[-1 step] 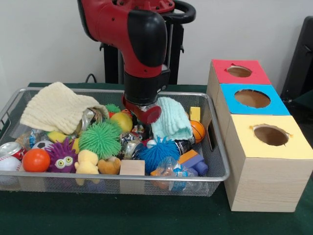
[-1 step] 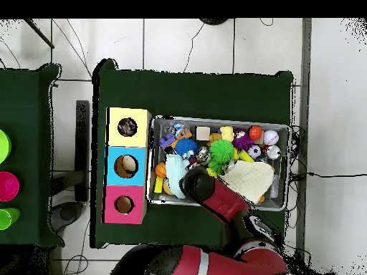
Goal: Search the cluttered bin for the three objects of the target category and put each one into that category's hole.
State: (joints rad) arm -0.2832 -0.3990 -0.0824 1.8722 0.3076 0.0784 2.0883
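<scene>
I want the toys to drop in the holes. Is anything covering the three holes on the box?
No. The red hole, blue hole and yellow hole are all open on top. Only the wire bin's wall stands between the toys and the box.

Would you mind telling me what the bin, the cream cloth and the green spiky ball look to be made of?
Bin: silvery wire mesh, likely metal, see-through grid.
Cream cloth: soft woven fabric, matte, waffle-like texture and limp folds.
Green spiky ball: probably soft rubber, covered in fine floppy strands.
</scene>
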